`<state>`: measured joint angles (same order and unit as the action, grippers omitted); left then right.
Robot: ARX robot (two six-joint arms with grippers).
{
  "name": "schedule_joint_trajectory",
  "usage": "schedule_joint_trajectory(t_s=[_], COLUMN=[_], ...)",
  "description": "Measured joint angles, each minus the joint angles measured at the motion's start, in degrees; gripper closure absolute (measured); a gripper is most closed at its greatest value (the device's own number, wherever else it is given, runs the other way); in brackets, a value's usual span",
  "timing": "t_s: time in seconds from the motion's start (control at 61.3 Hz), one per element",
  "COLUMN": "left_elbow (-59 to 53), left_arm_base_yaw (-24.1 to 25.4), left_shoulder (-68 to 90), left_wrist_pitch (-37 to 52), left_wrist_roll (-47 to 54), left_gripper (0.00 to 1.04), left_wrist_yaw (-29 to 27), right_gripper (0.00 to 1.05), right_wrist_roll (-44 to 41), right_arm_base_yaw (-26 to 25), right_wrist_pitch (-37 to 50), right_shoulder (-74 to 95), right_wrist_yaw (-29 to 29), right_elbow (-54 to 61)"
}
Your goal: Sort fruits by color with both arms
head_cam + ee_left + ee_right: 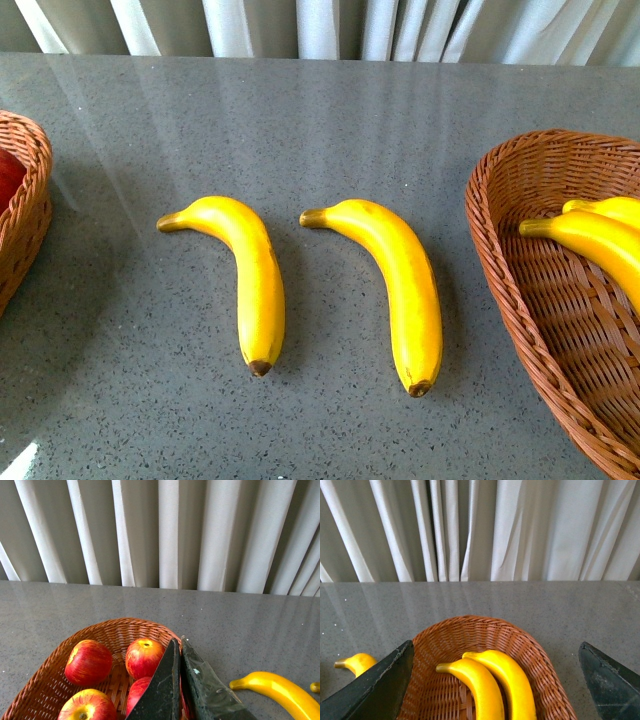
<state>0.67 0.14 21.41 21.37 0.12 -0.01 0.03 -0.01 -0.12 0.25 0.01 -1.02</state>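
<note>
Two bananas lay loose on the grey worktop [330,130] btwn two wicker baskets. One banana [255,285] was nearer the left basket [35,205], the other banana [405,285] nearer the right basket [505,250]. Both had stems at the far end and dark tips toward the robot, and they lay apart from each other. The right basket held two more bananas [600,240] side by side. The right gripper [495,645] hung above them w/ jaws spread wide, holding nothing. The left gripper [179,642] was clenched, fingers pressed together w/ nothing seen btwn them, over the left basket, where four red apples [88,662] sat, one partly hidden behind it. Pale curtain [300,25] at rear.
</note>
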Motion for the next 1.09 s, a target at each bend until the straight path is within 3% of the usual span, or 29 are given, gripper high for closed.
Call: schedule_joint_trajectory(t_s=[0.587, 0.701, 1.092], left_elbow=[0.0, 0.0, 0.0], left_arm_base_yaw=[0.0, 0.0, -0.1], left_shoulder=[-11.3, -19.2, -20.5], left_wrist_pitch=[-11.2, -20.8, -21.4], left_wrist_roll=[0.0, 0.0, 0.0], left_gripper=[1.03, 1.03, 1.03], left_wrist_yaw=[0.0, 0.0, 0.0], right_gripper=[0.09, 0.09, 0.09], right_wrist_roll=[0.0, 0.0, 0.0], right_arm_base_yaw=[0.0, 0.0, 0.0], right_wrist_pitch=[0.0, 0.0, 0.0], right_shoulder=[0.0, 0.0, 0.0], right_wrist_yaw=[0.0, 0.0, 0.0], right_elbow=[0.0, 0.0, 0.0])
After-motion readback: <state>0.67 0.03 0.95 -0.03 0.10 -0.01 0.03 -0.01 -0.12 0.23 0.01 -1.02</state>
